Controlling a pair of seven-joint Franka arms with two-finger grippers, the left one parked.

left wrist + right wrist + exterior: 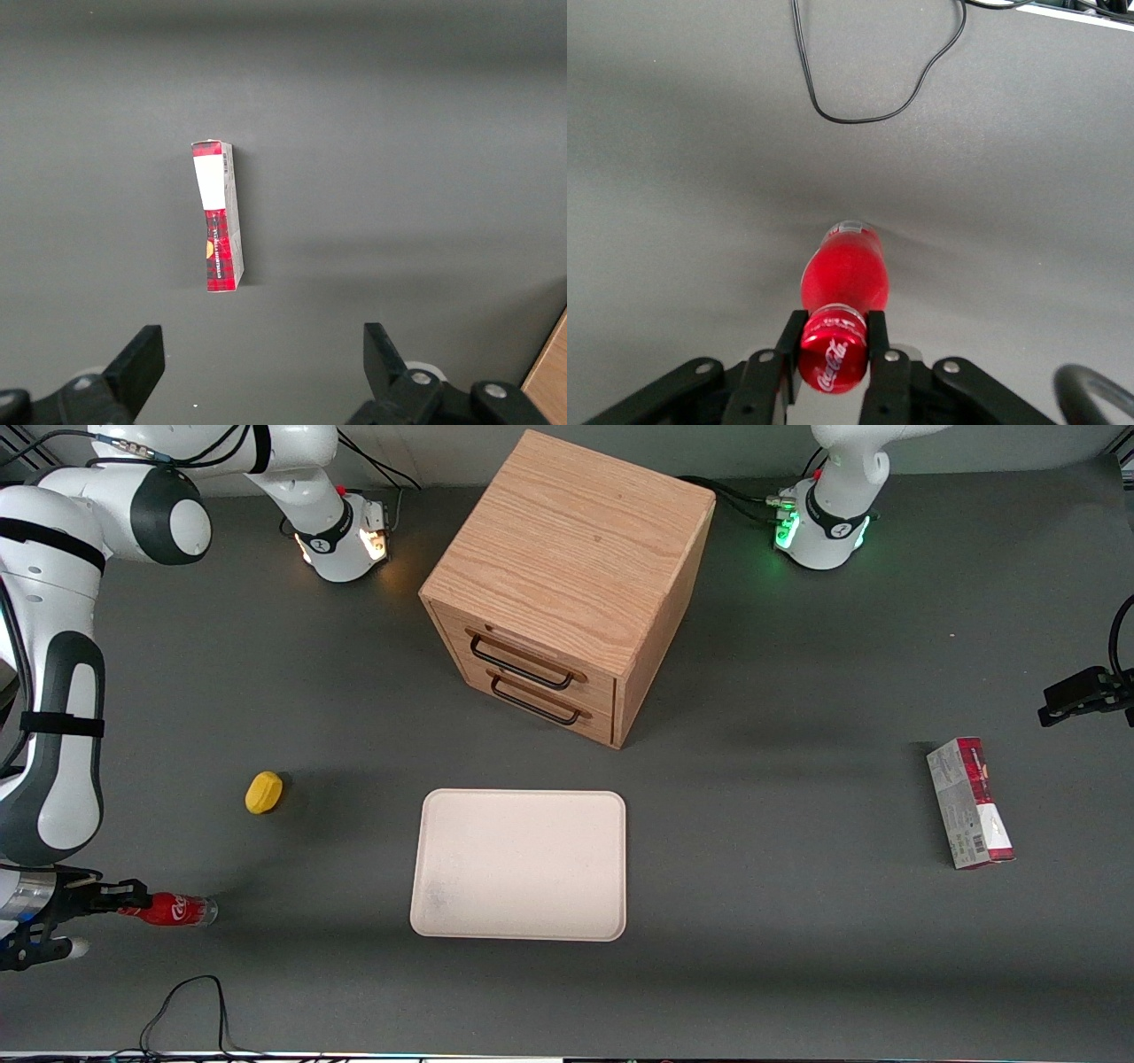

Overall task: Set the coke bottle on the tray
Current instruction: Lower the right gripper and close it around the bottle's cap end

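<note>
Grey table (797, 974) holds the tray (519, 865), well apart from the coke bottle (177, 910) at the working arm's end. With only the cap held, the bottle could swing or slip out. The gripper (834, 347) pinches that cap tight.

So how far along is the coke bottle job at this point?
Grasp looks done: the tool is shut on the coke bottle at its cap, at the working arm's end of the table. In hand: holding it there. Left: carrying it onto the tray, which has nothing on it.
</note>
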